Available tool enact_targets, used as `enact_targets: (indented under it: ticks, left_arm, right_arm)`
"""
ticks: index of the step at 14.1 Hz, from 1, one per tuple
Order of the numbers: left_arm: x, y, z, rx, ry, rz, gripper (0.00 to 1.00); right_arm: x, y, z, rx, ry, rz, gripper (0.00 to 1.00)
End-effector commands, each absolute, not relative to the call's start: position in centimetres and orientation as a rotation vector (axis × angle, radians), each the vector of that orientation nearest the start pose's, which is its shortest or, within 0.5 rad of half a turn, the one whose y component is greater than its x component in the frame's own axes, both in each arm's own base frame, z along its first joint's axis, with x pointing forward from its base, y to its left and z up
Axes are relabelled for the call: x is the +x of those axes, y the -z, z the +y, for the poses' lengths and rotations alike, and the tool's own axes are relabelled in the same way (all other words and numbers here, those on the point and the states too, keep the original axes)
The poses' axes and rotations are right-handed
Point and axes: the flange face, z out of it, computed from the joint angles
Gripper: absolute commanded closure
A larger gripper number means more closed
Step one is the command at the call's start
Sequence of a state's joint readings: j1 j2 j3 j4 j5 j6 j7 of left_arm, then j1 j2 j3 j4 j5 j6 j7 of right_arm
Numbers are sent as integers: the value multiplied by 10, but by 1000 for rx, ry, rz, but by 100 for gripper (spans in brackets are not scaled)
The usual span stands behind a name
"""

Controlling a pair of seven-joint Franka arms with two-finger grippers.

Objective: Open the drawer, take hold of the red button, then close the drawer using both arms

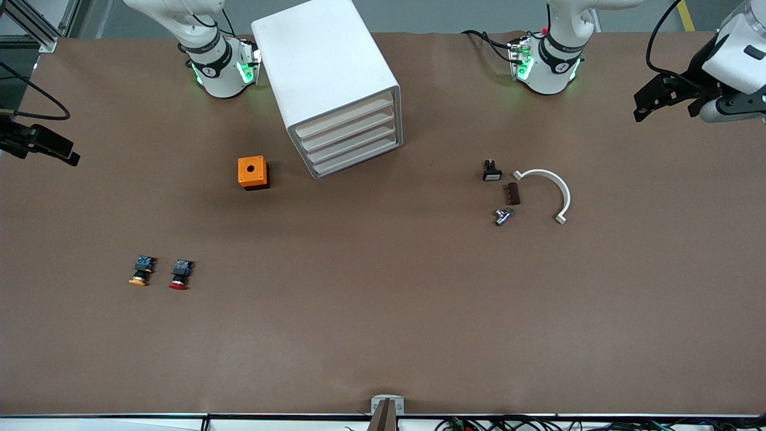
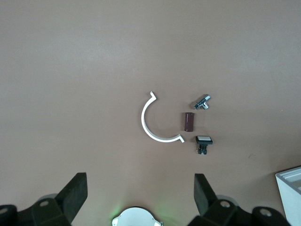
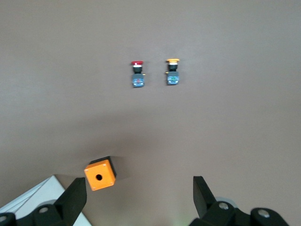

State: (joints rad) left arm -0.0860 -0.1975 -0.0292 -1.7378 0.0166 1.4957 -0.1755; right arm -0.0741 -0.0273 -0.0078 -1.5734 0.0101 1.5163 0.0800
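Note:
The white cabinet [image 1: 335,84] stands toward the robots' side of the table, its four stacked drawers [image 1: 350,136] all shut. The red-capped button [image 1: 179,274] lies on the table toward the right arm's end, nearer the front camera, and shows in the right wrist view [image 3: 137,73]. My right gripper [image 1: 45,154] hangs open and empty above the right arm's end of the table [image 3: 138,197]. My left gripper [image 1: 667,111] hangs open and empty above the left arm's end [image 2: 139,193]. Both are well away from the cabinet and the button.
An orange-yellow-capped button [image 1: 141,270] lies beside the red one. An orange box with a round hole [image 1: 252,172] sits beside the cabinet. Toward the left arm's end lie a black button with white face [image 1: 491,170], a brown piece [image 1: 513,193], a metal fitting [image 1: 502,216] and a white half-ring [image 1: 547,191].

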Motion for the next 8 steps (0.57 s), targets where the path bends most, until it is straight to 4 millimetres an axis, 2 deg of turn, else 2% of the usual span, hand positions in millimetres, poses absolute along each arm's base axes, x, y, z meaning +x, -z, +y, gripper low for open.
enact_targets:
  ticks: [1,3,8]
  left_arm:
    - [488,-652,-48,-3128,-29,-33,0]
    - [496,-652,-48,-3127,-34,-23,0]
    - [496,-652,-47,-3122,-43,-21,0]
  right_arm:
    - [526,-647,-44,-3072,-37,256,0]
    - [525,-641,-42,-3073,-49,250,0]
    - [519,-640,-39,-3083,-53,212,0]
